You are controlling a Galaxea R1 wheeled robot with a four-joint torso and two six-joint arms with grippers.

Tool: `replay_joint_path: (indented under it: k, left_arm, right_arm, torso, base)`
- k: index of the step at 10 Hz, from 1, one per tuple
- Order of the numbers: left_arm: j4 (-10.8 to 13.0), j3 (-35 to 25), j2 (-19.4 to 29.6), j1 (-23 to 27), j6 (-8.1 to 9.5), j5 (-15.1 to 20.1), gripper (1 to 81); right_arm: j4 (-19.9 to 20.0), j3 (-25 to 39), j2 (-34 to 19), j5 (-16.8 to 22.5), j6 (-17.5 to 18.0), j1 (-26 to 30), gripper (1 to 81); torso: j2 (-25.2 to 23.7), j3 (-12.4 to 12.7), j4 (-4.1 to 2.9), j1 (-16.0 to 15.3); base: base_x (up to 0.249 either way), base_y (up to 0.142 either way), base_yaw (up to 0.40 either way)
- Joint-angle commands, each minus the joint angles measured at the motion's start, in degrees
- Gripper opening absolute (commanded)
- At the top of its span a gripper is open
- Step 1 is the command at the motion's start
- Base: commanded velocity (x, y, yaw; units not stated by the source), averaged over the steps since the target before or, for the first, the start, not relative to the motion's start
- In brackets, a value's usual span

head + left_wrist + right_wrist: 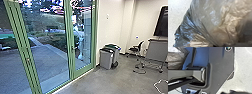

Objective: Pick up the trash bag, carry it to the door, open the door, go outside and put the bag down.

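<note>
Facing green-framed glass (70,50) at eleven, two bins (106,60) at one o'clock.
Seeing one trash bag (218,23); can't tell either gripper's opening or hold.

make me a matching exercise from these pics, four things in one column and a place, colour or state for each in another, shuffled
1. door frame
2. bins
3. screen
4. bag

A. crinkled and shiny
B. grey, on the floor near the glass door
C. green
D. dark, high at the head view's right edge

Pairs: 1-C, 2-B, 3-D, 4-A
</note>
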State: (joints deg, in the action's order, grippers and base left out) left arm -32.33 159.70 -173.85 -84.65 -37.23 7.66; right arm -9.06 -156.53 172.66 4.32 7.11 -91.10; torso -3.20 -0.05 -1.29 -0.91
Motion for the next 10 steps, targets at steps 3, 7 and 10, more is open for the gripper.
replay_joint_path:
  k: [3,7,10]
  left_arm:
    - [-0.4,0.1,0.0,3.3,-0.12,4.2,1.0]
    - [-0.4,0.1,0.1,3.3,-0.12,4.2,1.0]
    - [-0.6,0.0,0.0,2.9,-0.04,3.2,1.0]
  right_arm:
    - [-0.3,-0.1,-0.2,3.2,-0.2,2.8,81.1]
    - [-0.3,-0.1,-0.2,3.2,-0.2,2.8,81.1]
    - [-0.3,-0.1,0.0,3.2,-0.2,2.5,81.1]
  torso:
    - [0.0,0.0,0.0,0.0]
    - [0.0,0.0,0.0,0.0]
    - [0.0,0.0,0.0,0.0]
  base:
    - [0.168,-0.021,0.0]
    - [0.168,0.0,0.0]
    - [0.167,0.0,0.0]
